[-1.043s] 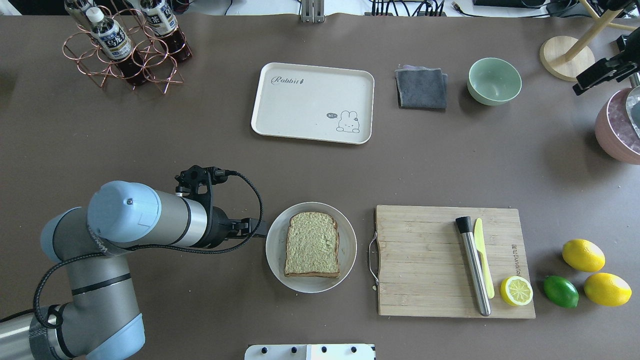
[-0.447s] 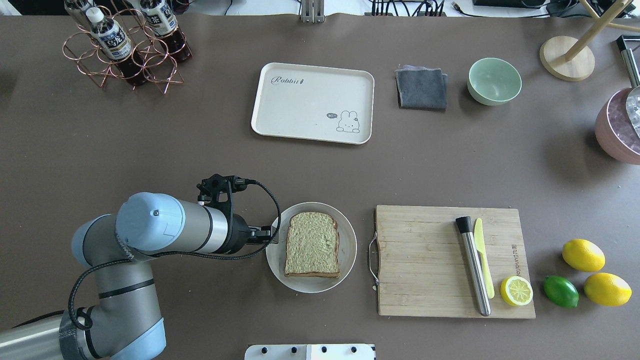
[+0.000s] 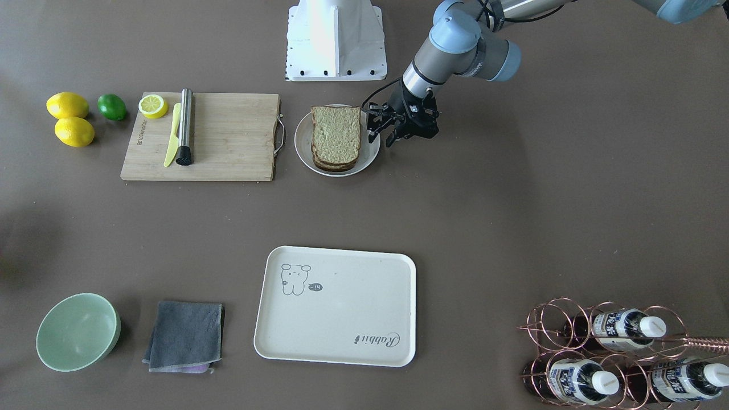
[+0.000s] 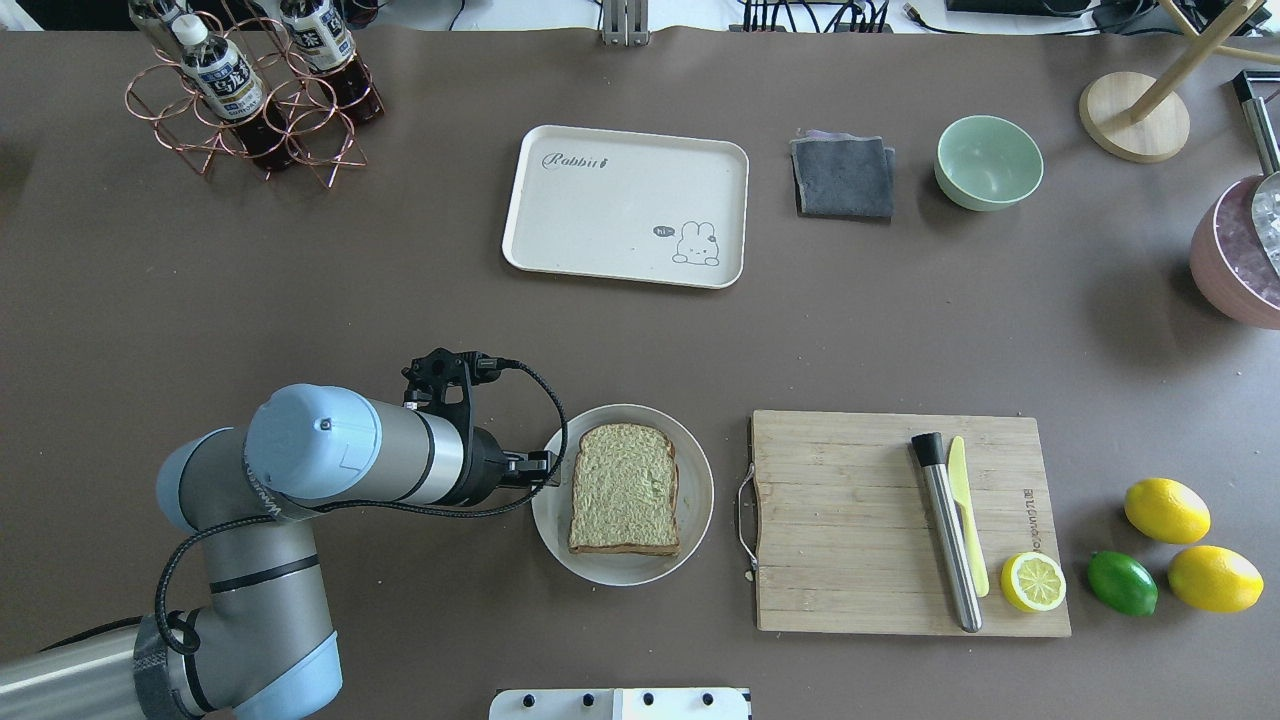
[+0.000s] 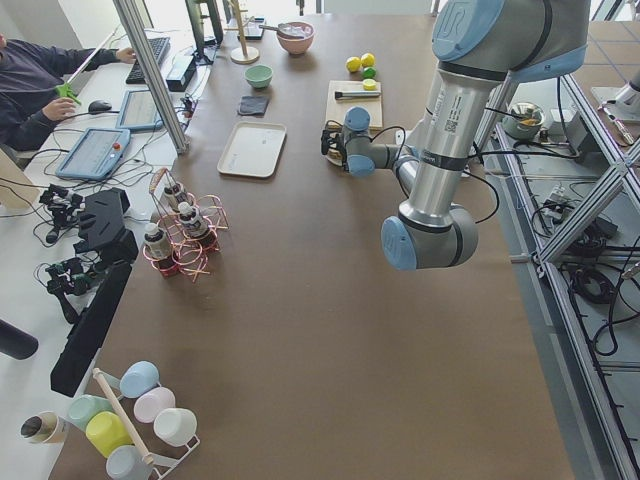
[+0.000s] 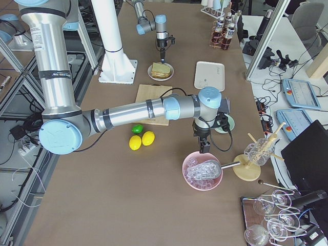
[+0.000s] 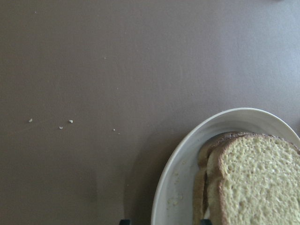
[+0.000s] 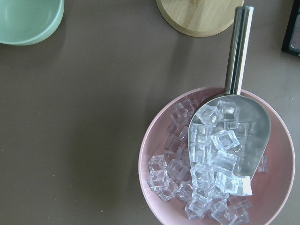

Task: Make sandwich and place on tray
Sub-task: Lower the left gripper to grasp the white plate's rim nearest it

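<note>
From across the table, my left gripper (image 3: 380,139) hangs low with its jaws about half open, gripping nothing, just beside the white plate (image 3: 300,149) on the side away from the cutting board (image 3: 228,154). The sandwich (image 3: 336,136) lies on that plate as a stack of crusted slices, well apart from the tray (image 3: 353,285), which lies flat nearer the operators' edge. From overhead, my left arm reaches in sideways and the gripper's tips meet the plate's rim next to the bread's edge; I cannot tell whether they touch the bread. The view from the table's left end shows that gripper at the plate, too small to judge more. In the view from the right end, my right gripper (image 6: 204,146) points down near a pink bowl (image 6: 185,174) of ice; from there I cannot tell whether it is parted or closed. My left wrist camera looks down on the plate's curved rim and the corner of two stacked slices, with my two dark fingertips (image 7: 124,221) peeking in at the bottom edge, set apart: one over the bare table (image 7: 93,70), the other by the bread's edge. My right wrist camera shows the pink bowl full of ice cubes (image 8: 187,187), a metal scoop (image 8: 236,56) resting in it with its handle over the rim, and part of a green bowl (image 8: 28,18).
</note>
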